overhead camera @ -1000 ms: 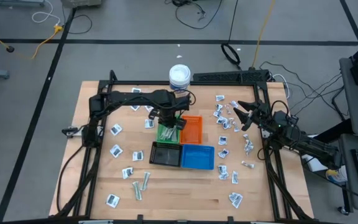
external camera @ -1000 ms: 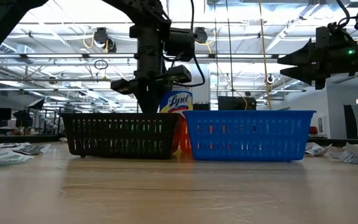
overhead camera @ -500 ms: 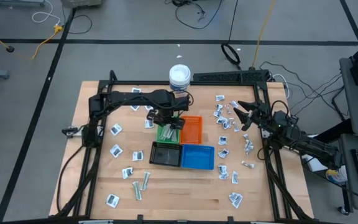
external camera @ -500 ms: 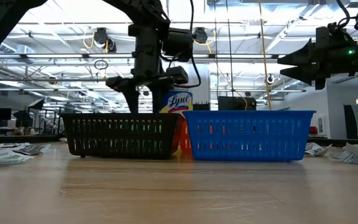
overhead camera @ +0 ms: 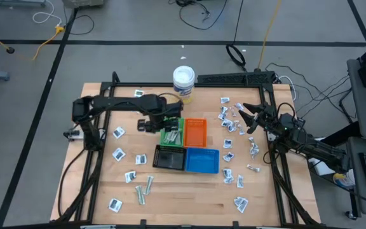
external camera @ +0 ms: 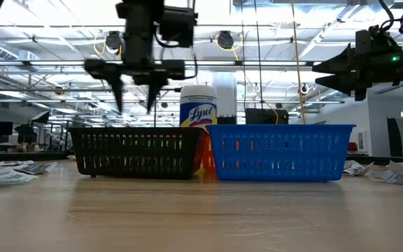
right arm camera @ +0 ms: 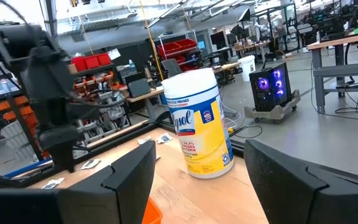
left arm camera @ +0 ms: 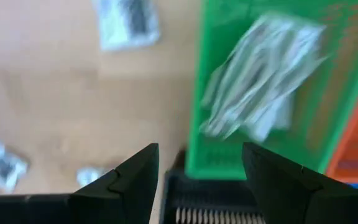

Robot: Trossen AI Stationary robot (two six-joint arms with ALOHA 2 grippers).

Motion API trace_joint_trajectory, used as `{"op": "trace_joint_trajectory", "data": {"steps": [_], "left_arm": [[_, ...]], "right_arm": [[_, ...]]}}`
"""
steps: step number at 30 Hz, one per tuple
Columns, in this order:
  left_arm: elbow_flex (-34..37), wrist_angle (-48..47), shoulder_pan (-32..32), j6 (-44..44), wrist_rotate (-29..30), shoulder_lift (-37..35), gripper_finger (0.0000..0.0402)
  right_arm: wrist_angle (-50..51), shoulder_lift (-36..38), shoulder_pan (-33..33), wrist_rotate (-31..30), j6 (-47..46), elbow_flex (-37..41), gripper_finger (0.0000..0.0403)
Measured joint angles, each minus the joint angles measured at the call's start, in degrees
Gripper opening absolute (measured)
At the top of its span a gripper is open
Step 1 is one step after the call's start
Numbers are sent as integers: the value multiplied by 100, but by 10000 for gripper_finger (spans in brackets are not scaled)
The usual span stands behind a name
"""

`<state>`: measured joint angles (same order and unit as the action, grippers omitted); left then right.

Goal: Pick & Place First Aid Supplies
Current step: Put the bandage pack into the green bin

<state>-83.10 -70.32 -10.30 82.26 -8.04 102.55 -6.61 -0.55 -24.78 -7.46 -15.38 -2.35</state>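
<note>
The left wrist view is blurred, so the pale wrapped strips [left arm camera: 263,74] lying in the green tray [left arm camera: 253,155] show only as a smeared heap; the print on the packet [left arm camera: 126,22] on the bare table beside that tray cannot be read. From above, the left arm hides part of the green tray [overhead camera: 170,137], and in the low view the black tray [external camera: 135,150] and blue tray [external camera: 278,150] screen whatever lies in them.

The left gripper [overhead camera: 150,124] hangs above the table just beside the green tray's outer edge, its two fingers clearly parted and nothing between them. A second ago it stood lower, over the green tray, nearly closed; it has since opened, risen and drawn away towards the table's left edge.

The right gripper [overhead camera: 242,119] waits near the table's right edge, spread wide and empty, unmoved. Other packets [overhead camera: 227,126] lie scattered along the right side, and more [overhead camera: 118,154] on the left. The tub [overhead camera: 183,77] stands at the far edge.
</note>
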Motion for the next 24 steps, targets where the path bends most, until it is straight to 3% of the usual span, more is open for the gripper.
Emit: {"op": "trace_joint_trajectory", "data": {"steps": [11,24], "left_arm": [[902,36,1272,1946,-253,-767,237],[1207,404,2664,3469,-602,-805,237]], "right_arm": [[0,0,1,0,0,-1,242],[2,-1,0,0,-1,-2,242]]}}
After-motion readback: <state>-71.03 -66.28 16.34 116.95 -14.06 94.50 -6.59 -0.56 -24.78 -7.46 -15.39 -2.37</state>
